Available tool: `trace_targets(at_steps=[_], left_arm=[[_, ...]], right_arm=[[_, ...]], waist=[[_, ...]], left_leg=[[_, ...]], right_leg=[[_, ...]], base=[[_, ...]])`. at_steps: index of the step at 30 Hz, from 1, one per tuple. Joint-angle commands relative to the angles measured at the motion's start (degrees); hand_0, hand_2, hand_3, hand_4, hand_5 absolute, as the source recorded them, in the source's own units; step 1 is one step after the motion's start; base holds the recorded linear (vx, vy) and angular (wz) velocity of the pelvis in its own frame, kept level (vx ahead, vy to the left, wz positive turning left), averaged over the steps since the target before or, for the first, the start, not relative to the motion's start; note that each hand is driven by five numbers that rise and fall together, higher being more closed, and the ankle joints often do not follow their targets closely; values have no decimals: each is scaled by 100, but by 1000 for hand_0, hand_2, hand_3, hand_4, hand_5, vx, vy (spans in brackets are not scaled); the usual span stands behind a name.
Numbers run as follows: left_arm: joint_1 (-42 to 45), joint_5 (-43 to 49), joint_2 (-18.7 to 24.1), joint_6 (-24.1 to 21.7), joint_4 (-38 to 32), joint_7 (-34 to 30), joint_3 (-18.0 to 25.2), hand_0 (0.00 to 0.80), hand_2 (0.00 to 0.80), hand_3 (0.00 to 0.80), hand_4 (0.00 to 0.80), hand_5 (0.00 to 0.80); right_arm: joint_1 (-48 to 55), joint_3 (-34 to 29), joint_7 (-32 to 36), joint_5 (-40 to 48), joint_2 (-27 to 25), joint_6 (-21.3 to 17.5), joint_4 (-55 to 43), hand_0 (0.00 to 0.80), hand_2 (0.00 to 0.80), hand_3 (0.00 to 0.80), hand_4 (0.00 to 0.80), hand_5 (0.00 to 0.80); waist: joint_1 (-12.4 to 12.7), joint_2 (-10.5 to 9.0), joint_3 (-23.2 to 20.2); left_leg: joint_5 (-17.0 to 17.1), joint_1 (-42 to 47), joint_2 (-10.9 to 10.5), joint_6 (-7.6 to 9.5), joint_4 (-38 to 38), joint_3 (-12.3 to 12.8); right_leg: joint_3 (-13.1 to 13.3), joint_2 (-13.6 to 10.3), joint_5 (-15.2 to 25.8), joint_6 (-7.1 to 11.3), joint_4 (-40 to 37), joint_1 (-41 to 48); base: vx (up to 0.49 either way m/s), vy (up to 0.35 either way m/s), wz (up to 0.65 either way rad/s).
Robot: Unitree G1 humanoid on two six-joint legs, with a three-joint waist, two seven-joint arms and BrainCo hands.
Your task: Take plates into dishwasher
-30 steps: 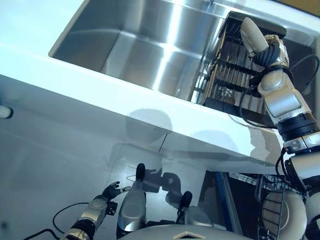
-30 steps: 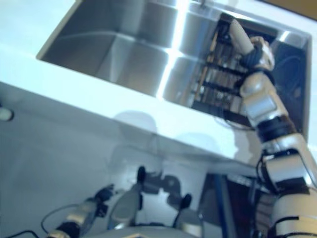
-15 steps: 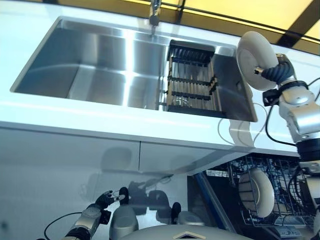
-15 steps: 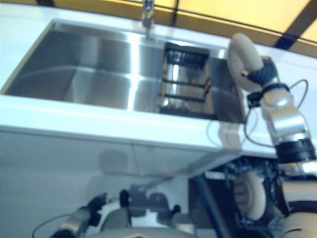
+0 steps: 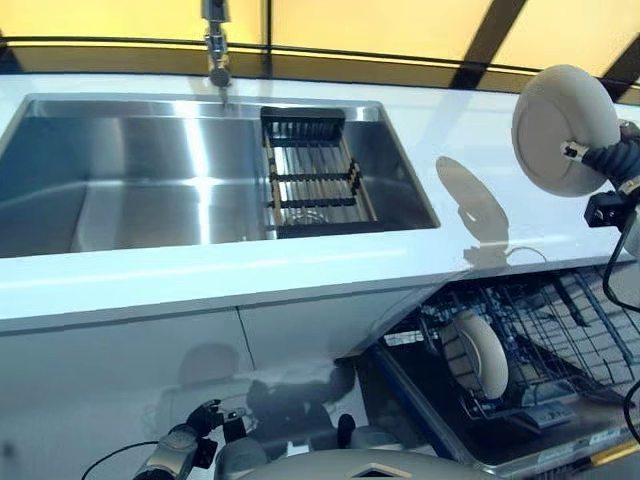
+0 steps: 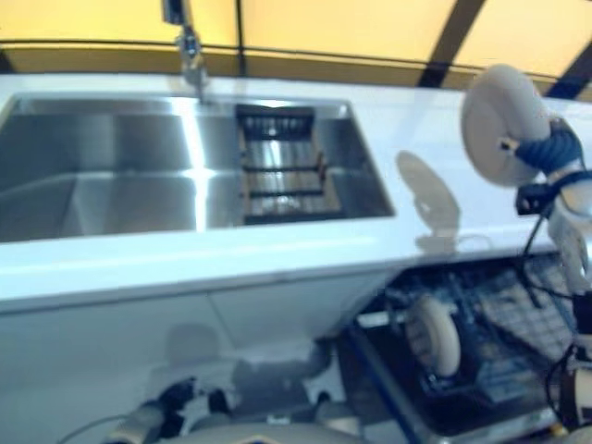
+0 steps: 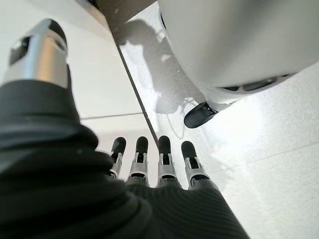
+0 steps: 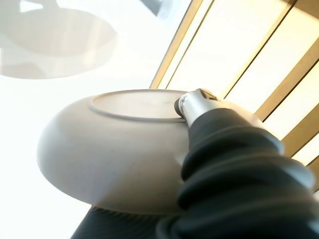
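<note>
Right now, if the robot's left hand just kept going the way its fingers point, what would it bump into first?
Most likely the floor. The left hand hangs low with straight fingers, pointing at pale floor tiles. Nothing else shows past the fingertips, though how far off the floor lies is unclear.

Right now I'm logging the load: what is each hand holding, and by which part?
The right hand grips a white plate at its rim, thumb on the underside. The left hand holds nothing.

White counter (image 5: 470, 140), steel sink (image 5: 130, 190)
</note>
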Motion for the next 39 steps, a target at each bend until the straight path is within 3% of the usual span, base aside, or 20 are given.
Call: trace_targets(at_steps=[1,8,17,24,39], left_arm=[[-213,152,-5,-123,152,-46,115,0,0,0,0,0],[-268,113,26,-129,228,-86,284,0,0,0,0,0],[-206,216,116,-129,201,-157,495,0,0,0,0,0],[-230,307,196,-162,136,-243,538,0,0,0,0,0],[-230,480,177,-229,-233,-343,403,0,0,0,0,0]], right_arm=[[187,-406,236,17,-499,-174,-256,800,800,800,800,800],[1329,-977,700,-203,-114,-113,-383,800,800,800,800,800],[2357,-1325,1111,-819,638,-167,-480,800,800,800,800,800],[2580,-1047,1241,-1291,1023,-317,-336,800,800,800,800,800],[1909,-30,753,-1743,1344,-619,376,800,800,800,800,800]], waist=[[-42,243,-184],[-327,295,-205],[-485,430,-146],[-547,559,-24],[-352,877,215]], left_leg=[[-1180,693,-208,394,151,80],[-1196,720,-175,408,144,369],[-1174,637,-213,446,159,528],[-1210,642,-252,470,202,511],[-1104,364,-297,387,261,305]], right_leg=[[180,84,384,456,342,-445],[220,153,433,462,313,-559],[210,206,423,424,345,-700],[185,204,379,396,398,-754],[158,177,332,286,426,-962]], base=[[-34,-45,-25],[-27,-40,-18],[-31,-56,-18],[-10,-61,-2],[-32,-50,0]])
